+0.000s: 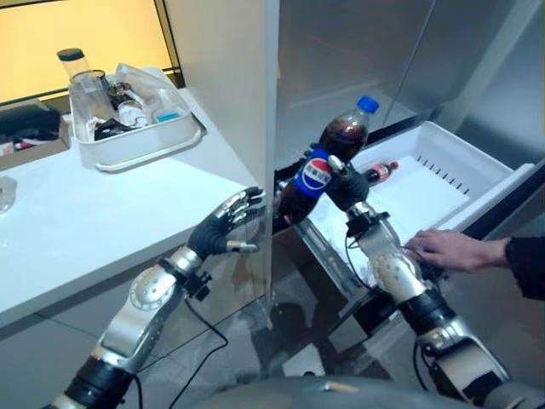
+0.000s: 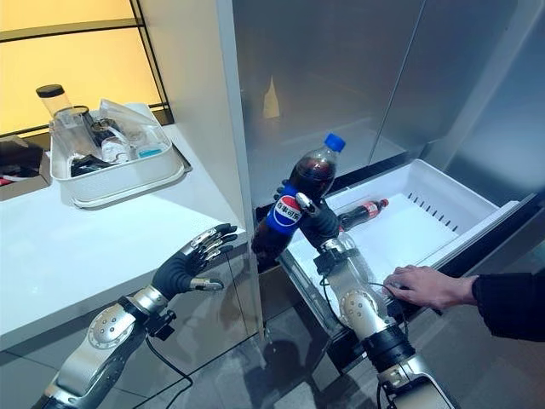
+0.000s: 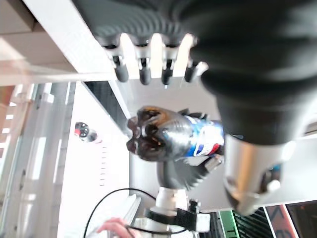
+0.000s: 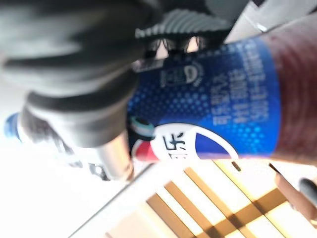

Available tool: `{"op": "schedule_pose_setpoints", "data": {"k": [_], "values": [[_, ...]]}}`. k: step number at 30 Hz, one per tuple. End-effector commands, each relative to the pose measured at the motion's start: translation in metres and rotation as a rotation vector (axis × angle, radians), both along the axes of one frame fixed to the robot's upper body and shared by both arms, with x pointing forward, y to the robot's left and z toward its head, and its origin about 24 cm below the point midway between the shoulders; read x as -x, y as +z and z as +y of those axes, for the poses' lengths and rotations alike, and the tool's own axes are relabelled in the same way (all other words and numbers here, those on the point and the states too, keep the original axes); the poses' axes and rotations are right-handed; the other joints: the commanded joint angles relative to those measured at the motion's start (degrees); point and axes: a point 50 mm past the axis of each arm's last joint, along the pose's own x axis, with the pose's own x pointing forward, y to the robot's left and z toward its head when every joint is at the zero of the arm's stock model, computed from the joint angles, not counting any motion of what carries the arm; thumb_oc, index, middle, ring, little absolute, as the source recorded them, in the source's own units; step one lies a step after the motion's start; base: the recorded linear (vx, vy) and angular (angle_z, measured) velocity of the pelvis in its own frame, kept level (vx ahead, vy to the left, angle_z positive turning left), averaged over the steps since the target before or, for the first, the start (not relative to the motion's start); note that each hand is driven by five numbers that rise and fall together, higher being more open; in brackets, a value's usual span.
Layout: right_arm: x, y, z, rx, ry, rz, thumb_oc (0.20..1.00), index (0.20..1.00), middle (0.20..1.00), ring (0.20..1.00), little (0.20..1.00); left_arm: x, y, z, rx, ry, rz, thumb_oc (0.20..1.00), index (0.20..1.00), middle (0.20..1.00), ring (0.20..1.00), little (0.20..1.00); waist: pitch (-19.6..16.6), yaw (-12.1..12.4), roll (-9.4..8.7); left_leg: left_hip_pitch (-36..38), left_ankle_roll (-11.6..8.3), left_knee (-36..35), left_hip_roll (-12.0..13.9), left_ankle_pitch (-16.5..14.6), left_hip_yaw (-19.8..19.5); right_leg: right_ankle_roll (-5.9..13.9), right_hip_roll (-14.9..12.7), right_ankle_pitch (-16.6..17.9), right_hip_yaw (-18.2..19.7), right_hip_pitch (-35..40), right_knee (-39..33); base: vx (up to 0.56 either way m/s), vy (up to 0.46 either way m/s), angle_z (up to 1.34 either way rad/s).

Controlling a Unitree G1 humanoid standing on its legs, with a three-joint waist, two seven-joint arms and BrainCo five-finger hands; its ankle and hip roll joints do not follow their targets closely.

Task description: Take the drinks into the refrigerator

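Drawer (image 1: 443, 145) with small bottle (image 1: 380, 172) inside; right hand (image 1: 345, 189) wrapped round cola bottle (image 1: 328, 158); left hand (image 1: 226, 226) spread.

The white drawer (image 2: 443, 200) stands pulled out with most of its floor bare; a small cola bottle (image 2: 361, 212) lies near its back-left corner; a person's hand (image 2: 421, 285) rests on the front rim. The counter's end panel (image 2: 204, 128) walls off the left; the gap there looks narrow.
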Motion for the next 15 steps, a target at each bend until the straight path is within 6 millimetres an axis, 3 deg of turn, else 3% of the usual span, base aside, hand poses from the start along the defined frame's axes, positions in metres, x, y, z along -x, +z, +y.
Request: {"op": "schedule_pose_setpoints", "data": {"k": [1, 5, 15], "values": [[-0.004, 0.067, -0.024, -0.112, -0.099, -0.314, 0.2, 0.2, 0.2, 0.2, 0.2, 0.0, 0.028, 0.005, 0.034, 0.013, -0.164, 1.0, 1.0, 1.0, 1.0, 1.0, -0.94, -0.16, -1.66, 1.48, -1.55, 0.05, 1.17, -4.34, -2.93, 5.51, -2.62, -0.31, -4.57, 2.86, 1.54, 0.0, 0.0, 0.0], [0.009, 0.066, -0.055, -0.03, -0.203, -0.348, 0.2, 0.2, 0.2, 0.2, 0.2, 0.004, 0.028, 0.025, 0.132, 0.149, -0.172, 1.0, 1.0, 1.0, 1.0, 1.0, -0.62, -0.26, -1.97, 1.24, -1.51, 0.05, 1.14, -4.27, -3.01, 5.56, -2.56, -0.33, -4.7, 2.49, 1.57, 0.0, 0.0, 0.0], [0.025, 0.075, -0.105, 0.106, -0.399, -0.397, 0.2, 0.2, 0.2, 0.2, 0.2, 0.018, 0.023, 0.058, 0.264, 0.361, -0.186, 1.0, 1.0, 1.0, 1.0, 1.0, 0.44, 0.34, -3.23, 0.02, -1.39, 0.05, 1.05, -4.1, -3.64, 5.51, -2.45, -0.48, -5.02, 1.51, 1.6, 0.0, 0.0, 0.0]]}}
